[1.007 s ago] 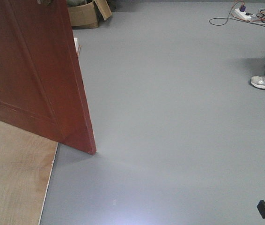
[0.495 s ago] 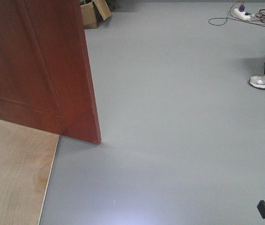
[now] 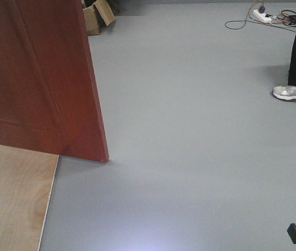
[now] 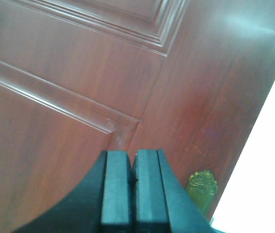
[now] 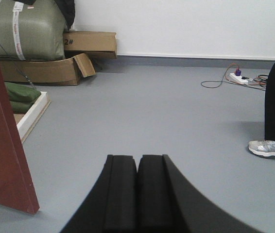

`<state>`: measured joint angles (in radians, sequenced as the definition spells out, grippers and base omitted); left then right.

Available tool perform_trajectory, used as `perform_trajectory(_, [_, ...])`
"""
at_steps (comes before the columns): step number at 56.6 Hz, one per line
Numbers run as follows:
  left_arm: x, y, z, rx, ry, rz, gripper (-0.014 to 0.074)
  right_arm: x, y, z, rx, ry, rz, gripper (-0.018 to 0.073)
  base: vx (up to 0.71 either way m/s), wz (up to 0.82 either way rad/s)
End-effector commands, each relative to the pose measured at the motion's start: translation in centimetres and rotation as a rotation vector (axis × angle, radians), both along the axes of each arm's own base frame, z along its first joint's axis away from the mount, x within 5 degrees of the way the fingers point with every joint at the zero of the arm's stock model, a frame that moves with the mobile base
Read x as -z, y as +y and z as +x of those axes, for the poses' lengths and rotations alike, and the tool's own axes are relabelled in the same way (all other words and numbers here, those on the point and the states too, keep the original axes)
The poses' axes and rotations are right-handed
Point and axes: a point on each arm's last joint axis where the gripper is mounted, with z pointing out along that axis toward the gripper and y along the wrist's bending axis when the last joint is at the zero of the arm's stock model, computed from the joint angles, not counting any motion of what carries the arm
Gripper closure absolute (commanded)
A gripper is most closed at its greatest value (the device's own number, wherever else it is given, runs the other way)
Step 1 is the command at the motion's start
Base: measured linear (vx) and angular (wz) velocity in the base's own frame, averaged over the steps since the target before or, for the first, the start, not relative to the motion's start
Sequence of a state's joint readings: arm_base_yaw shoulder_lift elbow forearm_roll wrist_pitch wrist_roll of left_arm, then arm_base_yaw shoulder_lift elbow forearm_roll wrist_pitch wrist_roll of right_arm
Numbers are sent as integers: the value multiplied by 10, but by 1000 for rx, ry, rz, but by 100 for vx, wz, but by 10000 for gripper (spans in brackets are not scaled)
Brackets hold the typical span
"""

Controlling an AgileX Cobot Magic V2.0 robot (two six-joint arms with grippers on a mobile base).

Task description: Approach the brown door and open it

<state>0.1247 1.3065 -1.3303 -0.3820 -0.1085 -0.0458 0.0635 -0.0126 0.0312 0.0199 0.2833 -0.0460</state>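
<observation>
The brown door (image 3: 38, 78) stands ajar at the left, its lower corner out over the grey floor, right of the plywood sheet's (image 3: 12, 198) edge. It looks heavy, rigid and smooth. The left gripper (image 4: 133, 160), close to the door face near the brass backplate (image 4: 201, 187), and the right gripper (image 5: 138, 162) both have their jaws pressed together on nothing. The handle at that backplate is probably the best hold.

text: "2#" | on: front face of the upper cardboard box (image 5: 90, 41), near its left end | place: far left, by the wall | other print: small marks on the white strap (image 5: 17, 28) of the green sack (image 5: 30, 31), too blurred to read
</observation>
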Motion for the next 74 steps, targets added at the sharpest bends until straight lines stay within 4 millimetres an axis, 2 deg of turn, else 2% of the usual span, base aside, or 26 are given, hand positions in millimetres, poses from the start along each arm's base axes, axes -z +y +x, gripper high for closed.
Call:
perform_trajectory(1, [-24, -1, -14, -22, -122, 15, 603, -7, 0, 1, -1, -90, -6, 559, 15, -7])
perform_trajectory(74, [-24, -1, -14, -22, -122, 15, 603, -7, 0, 1, -1, -90, -6, 559, 19, -1])
